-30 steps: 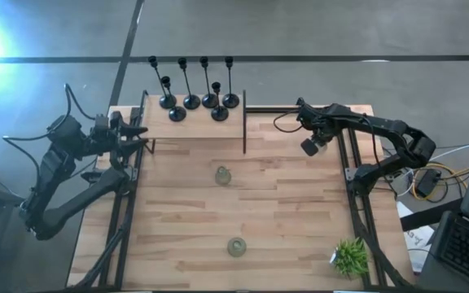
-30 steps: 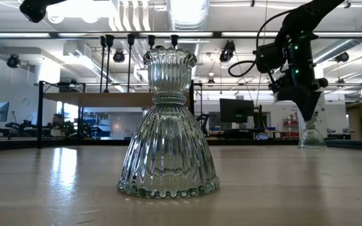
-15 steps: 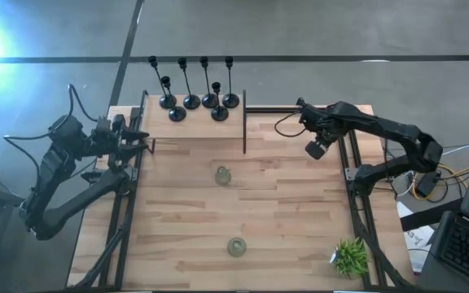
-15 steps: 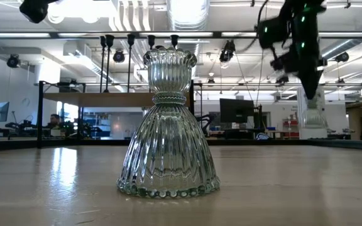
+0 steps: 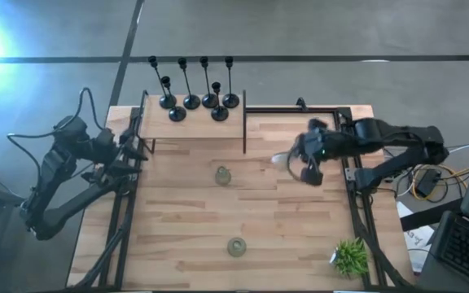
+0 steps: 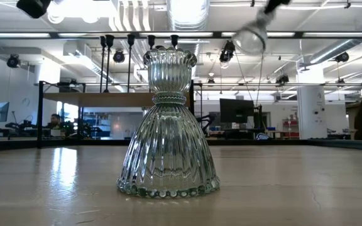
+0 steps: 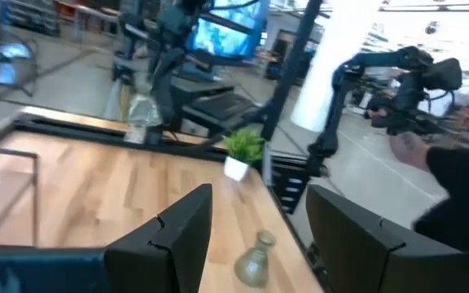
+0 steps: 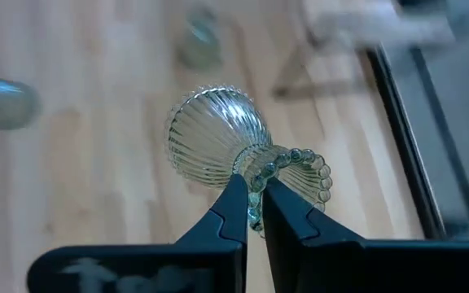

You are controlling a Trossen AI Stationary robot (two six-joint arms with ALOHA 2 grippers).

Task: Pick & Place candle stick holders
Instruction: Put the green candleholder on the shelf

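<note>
The right gripper (image 8: pixel 252 213) pinches a glass candle holder (image 8: pixel 218 146) by its rim, up in the air over the table (image 5: pixel 186 236), so it can be carried. Two more glass holders (image 5: pixel 223 174) sit on the table. The left gripper (image 7: pixel 255 236) waits, fingers apart, at the left edge.

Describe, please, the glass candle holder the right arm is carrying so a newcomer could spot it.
Start at the wooden table and follow the right arm to its tool. The ribbed glass holder pinched there is airborne and tipped sideways, unlike the two glass holders standing on the tabletop.
</note>
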